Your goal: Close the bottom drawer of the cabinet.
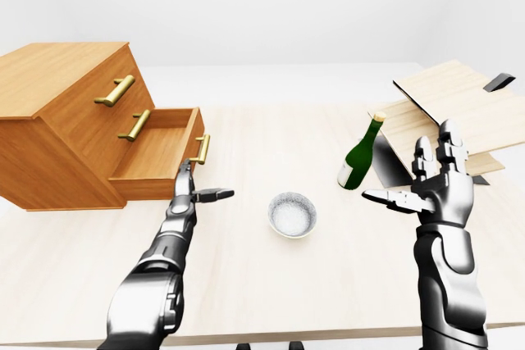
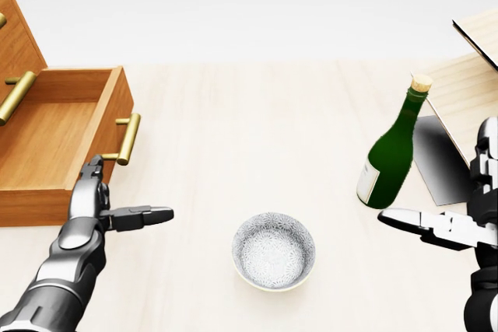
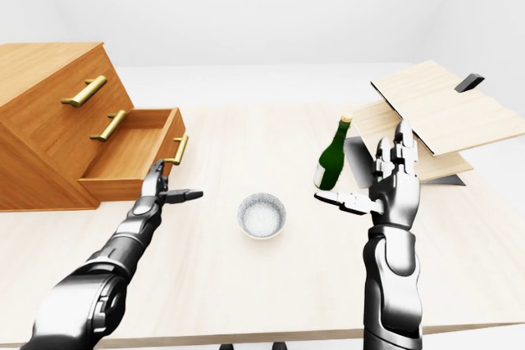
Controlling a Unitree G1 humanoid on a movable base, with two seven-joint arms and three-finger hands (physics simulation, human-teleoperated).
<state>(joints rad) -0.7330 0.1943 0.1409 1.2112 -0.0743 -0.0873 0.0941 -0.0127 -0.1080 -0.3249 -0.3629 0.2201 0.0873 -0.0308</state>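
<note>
A wooden cabinet (image 1: 66,96) with brass handles stands at the left of the table. Its bottom drawer (image 1: 160,153) is pulled out and looks empty; its brass handle (image 2: 127,139) faces the table's middle. My left hand (image 2: 105,204) is open, fingers stretched up against the drawer's front panel just below the handle, thumb pointing right. My right hand (image 1: 426,178) is open and empty, palm down, at the right of the views, apart from the cabinet.
A green bottle with a cork (image 2: 393,149) stands right of centre, near my right hand. A small patterned bowl (image 2: 274,251) sits in the table's middle. Tilted light wooden boards (image 1: 459,112) lie at the right edge.
</note>
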